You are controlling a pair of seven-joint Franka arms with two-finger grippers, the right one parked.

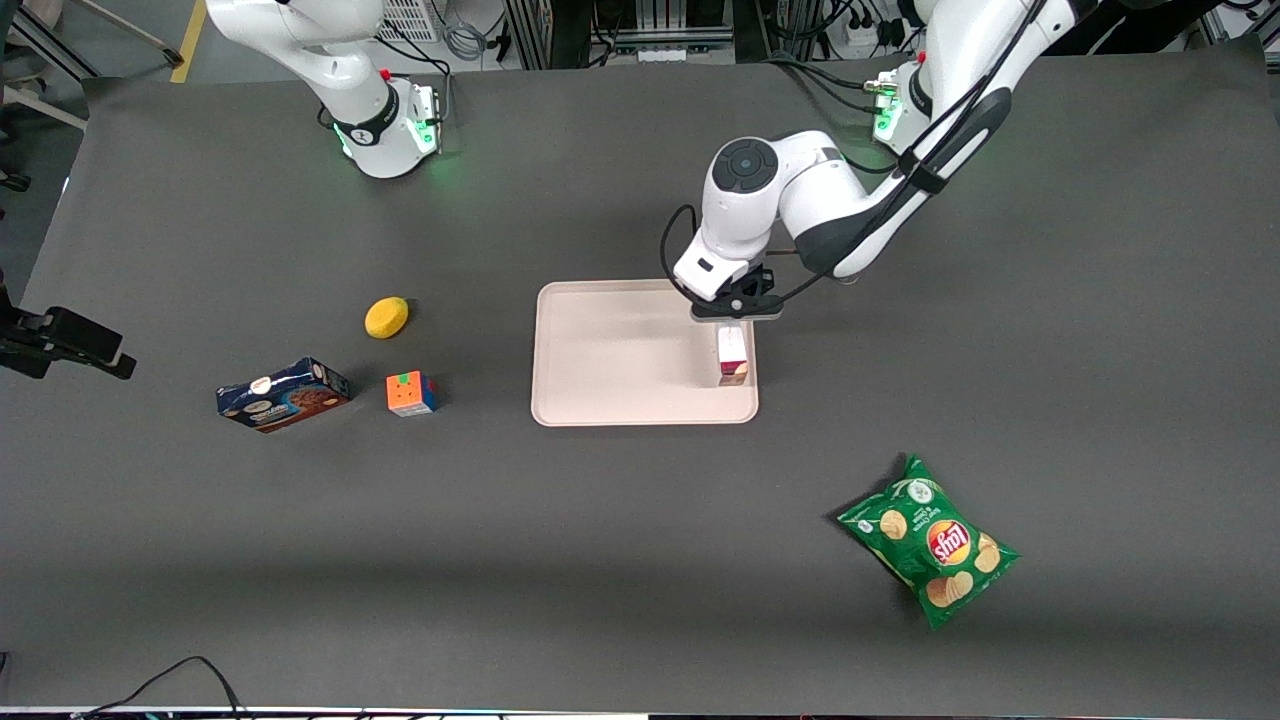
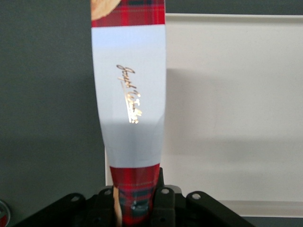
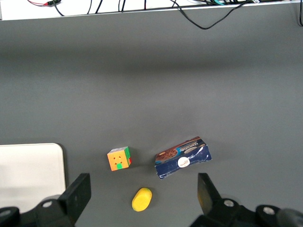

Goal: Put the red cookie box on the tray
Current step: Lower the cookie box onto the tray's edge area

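Gripper (image 1: 737,312) is clenched on one end of the red cookie box (image 1: 732,356), which is held roughly level over the tray (image 1: 620,350) near its rim (the working arm's side). Better lower it further inward before letting go.

The red cookie box (image 1: 733,356), dark red plaid with a white label band bearing gold script, is held roughly level over the tray (image 1: 620,360), right of frame centre, one end clamped in the pincer (image 1: 735,318). The pale pink-beige tray lies flat on the counter.
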